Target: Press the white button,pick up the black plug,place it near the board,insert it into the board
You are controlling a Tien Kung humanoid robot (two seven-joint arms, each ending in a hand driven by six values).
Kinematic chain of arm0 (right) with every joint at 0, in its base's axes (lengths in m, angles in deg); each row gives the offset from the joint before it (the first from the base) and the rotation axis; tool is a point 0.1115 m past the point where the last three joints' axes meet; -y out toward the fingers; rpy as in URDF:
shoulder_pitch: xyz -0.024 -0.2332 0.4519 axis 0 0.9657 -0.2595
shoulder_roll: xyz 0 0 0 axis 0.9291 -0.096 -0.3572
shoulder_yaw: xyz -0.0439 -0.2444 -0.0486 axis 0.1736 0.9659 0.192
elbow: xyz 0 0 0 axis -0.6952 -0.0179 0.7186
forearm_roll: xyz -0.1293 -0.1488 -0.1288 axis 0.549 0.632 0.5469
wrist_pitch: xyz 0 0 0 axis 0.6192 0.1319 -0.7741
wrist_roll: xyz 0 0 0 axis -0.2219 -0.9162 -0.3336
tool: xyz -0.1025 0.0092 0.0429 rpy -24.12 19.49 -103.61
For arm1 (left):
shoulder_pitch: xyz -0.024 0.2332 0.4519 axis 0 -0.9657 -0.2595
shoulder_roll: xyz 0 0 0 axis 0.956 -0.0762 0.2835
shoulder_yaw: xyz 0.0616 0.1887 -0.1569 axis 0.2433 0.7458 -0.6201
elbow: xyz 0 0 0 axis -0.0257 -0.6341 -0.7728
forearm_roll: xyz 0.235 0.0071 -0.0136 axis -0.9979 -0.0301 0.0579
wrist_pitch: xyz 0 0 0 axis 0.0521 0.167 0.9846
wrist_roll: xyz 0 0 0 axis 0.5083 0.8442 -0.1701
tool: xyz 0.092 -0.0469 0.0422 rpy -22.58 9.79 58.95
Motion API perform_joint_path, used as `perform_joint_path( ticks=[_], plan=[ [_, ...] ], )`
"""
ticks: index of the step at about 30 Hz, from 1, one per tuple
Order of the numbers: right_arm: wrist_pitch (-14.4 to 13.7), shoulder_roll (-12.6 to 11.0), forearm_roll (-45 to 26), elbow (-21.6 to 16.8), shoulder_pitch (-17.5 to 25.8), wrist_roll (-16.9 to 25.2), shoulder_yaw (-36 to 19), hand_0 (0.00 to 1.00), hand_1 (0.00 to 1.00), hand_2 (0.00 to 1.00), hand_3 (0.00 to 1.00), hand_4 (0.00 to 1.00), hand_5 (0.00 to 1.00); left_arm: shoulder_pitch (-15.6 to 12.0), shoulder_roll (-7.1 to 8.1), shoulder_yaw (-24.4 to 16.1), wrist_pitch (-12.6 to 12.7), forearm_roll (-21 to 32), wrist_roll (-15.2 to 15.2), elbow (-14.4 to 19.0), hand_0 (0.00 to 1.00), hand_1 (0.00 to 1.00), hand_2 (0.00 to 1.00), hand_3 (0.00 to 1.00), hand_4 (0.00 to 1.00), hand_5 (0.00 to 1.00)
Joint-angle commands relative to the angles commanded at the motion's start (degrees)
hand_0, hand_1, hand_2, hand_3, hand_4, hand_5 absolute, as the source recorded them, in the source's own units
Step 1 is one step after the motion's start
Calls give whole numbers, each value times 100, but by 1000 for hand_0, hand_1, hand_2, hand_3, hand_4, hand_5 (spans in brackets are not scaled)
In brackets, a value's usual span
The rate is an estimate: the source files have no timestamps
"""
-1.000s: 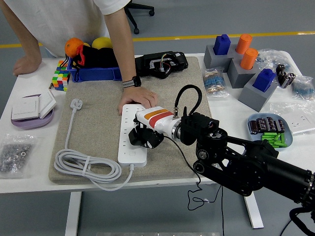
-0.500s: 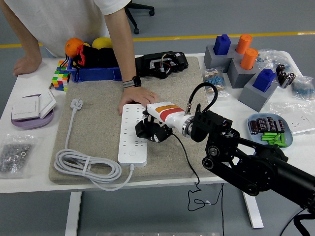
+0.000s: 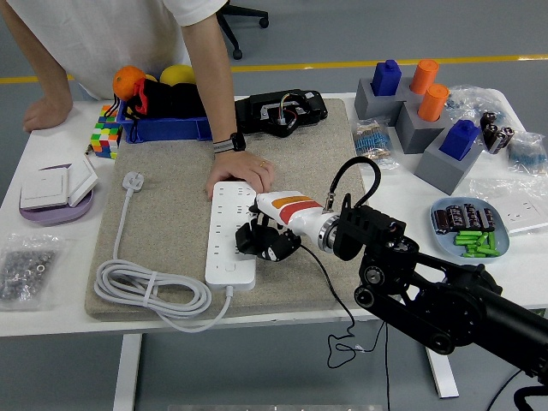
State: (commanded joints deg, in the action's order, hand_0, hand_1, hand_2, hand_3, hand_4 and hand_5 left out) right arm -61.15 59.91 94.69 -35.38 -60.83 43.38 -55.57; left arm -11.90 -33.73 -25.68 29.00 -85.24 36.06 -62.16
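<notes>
A white power strip (image 3: 227, 224) lies lengthwise on the beige mat (image 3: 171, 231), its white button (image 3: 229, 268) at the near end. A person's hand (image 3: 243, 172) presses down on the strip's far end. My right hand (image 3: 265, 241) hovers at the strip's right edge, about midway along it. Its black fingers are curled around the black plug (image 3: 272, 246), which is hard to tell apart from them. The plug's thin black cable (image 3: 336, 301) trails off the mat and hangs over the table's front edge. My left arm is out of view.
The strip's own white cord (image 3: 152, 295) lies coiled at the mat's front left, its plug (image 3: 133, 181) farther back. A black device (image 3: 281, 111), a colour cube (image 3: 104, 139), grey blocks with pegs (image 3: 419, 111), a battery dish (image 3: 473, 228) and a screw bag (image 3: 26, 270) surround the mat.
My right hand shifted a little to the right and is at about the same height as before. The person's hand stayed put.
</notes>
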Motion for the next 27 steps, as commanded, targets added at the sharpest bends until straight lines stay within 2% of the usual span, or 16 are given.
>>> perform_joint_path(
  ticks=[27],
  plan=[
    [-45, 123, 53, 224, -61, 62, 7, 410, 364, 450, 482, 778, 2, -2, -3, -12, -9, -32, 5, 0, 621, 624, 630, 687, 517, 376]
  ],
)
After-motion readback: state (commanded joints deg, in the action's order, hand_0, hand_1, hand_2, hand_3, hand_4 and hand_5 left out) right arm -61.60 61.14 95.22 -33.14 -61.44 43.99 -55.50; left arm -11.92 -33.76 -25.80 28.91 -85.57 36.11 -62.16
